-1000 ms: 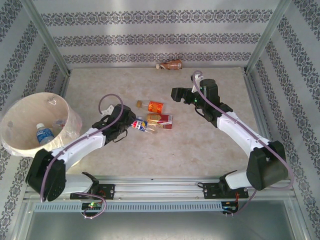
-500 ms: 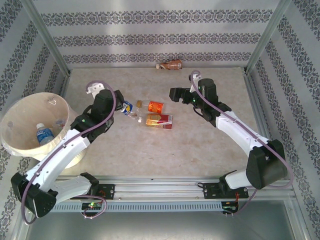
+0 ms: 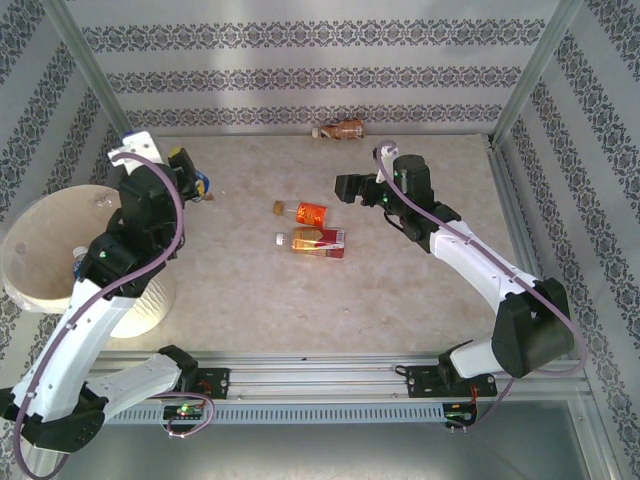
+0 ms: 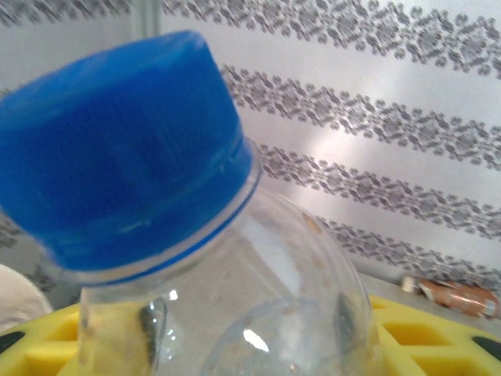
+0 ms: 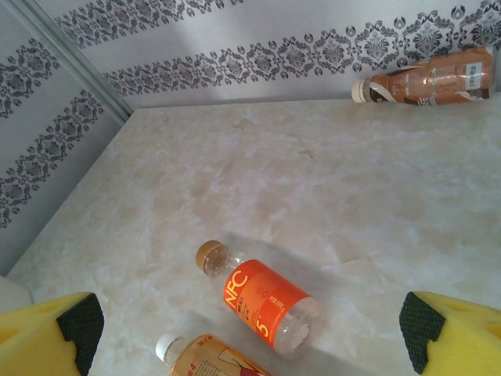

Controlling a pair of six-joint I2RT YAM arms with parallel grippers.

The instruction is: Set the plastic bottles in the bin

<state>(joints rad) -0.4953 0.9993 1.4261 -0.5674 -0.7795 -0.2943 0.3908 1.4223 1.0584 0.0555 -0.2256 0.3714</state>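
Bottles, counted: five. Three lie on the table (image 3: 400, 290), one is in the left gripper, and one sits in the bin, mostly hidden behind the left arm.
Bin (image 3: 40, 232): one, at 9 o'clock on the table, just beside the left arm.
Bottle in bin (image 3: 79, 257): only a pale scrap of it peeks out.
Left gripper (image 3: 190, 180): held high at 10 o'clock, its yellow fingers (image 4: 427, 333) clamped on the blue-capped bottle (image 3: 203, 186), just at 2 o'clock of the bin's rim.
Right gripper (image 3: 345, 187): at 1 o'clock from table centre, fingers (image 5: 47, 337) spread wide with nothing between them.
Orange-label bottle (image 3: 305, 213): on its side near centre, gold cap pointing to 9 o'clock.
Red-and-orange bottle (image 3: 318, 240): just at 6 o'clock of that one, apart from it.
Brown bottle (image 3: 342, 129): at 12 o'clock, against the far wall.
Left wrist view adds: the blue-capped bottle (image 4: 196, 258) close up, with a clear body and a ribbed blue cap, and the brown bottle (image 4: 454, 296) behind it.
Right wrist view adds: the right gripper (image 5: 249, 325) with black pads on its fingertips, "NFC" on the orange-label bottle (image 5: 262, 305), the red-and-orange bottle (image 5: 203, 356) with its white cap, and the brown bottle (image 5: 434, 78) by the wall.
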